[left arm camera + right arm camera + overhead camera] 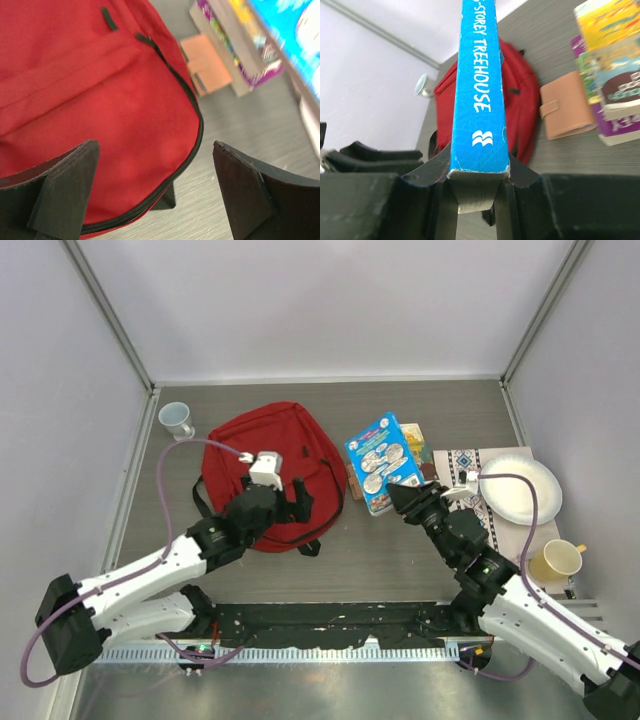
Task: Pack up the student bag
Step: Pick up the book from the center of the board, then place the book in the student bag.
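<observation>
Little done so far, judging by the student bag [262, 465]: flat on the table [400, 560], left of centre, red face up. Black zipper [199, 125] seemingly shut along the visible stretch, with no mouth open to receive anything. Contents, if any, hidden.

Directly over the bag's near right part, the left gripper [155, 165], spread wide and holding nothing, with red fabric in view between the fingers.

Just right of the bag, a blue book [480, 85], pinched at one end by the right gripper [478, 172] between narrowed fingers, spine toward the wrist camera and apparently clear of the table.

Further out, all lying loose:
- a tan wallet [567, 112] near the bag's right edge
- a short stack of books [607, 75] just beside the wallet
- a patterned mat [462, 465] and a paper plate [520, 490] to the right
- a yellow cup [560, 560] at the far right
- a pale cup [177, 420] well apart at the far left

Left to do, most likely: opening the main compartment, loading the blue book, then the other books and the wallet, and zipping shut. No telling about the cups and plate.
</observation>
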### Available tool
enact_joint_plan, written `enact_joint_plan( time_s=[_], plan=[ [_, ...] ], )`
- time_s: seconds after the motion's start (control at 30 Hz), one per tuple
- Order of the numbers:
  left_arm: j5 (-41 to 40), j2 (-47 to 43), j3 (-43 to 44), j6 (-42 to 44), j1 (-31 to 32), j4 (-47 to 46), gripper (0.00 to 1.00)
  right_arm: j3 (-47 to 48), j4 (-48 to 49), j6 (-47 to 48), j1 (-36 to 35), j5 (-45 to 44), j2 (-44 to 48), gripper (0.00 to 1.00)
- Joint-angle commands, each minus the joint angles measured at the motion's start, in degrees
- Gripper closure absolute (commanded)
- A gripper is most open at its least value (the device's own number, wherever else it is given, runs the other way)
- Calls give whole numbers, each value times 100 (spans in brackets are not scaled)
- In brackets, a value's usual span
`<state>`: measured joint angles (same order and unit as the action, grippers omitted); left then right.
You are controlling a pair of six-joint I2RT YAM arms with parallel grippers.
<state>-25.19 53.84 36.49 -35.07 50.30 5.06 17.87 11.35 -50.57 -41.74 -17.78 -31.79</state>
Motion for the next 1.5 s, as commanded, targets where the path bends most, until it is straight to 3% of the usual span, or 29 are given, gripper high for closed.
enact_joint_plan(
  time_s=[0.0,0.33,0.53,1.1,1.27,1.47],
  plan=[
    [462,800,568,1054,409,575,0,840,-1045,749,16,-1069,349,99],
    [1183,2270,1176,1345,630,646,0,903,-1584,733,25,-1202,648,99],
    [1209,2613,1308,1389,630,628,11,859,-1654,680,25,-1096,639,99],
    [1306,3018,1282,1292,638,505,55,701,-1751,513,34,-1017,753,99],
    [1280,2965,1273,1283,630,505,81,709,-1768,513,25,-1008,771,99],
    [1201,2737,1334,1266,630,628,95,692,-1794,486,25,-1017,753,99]
  ],
)
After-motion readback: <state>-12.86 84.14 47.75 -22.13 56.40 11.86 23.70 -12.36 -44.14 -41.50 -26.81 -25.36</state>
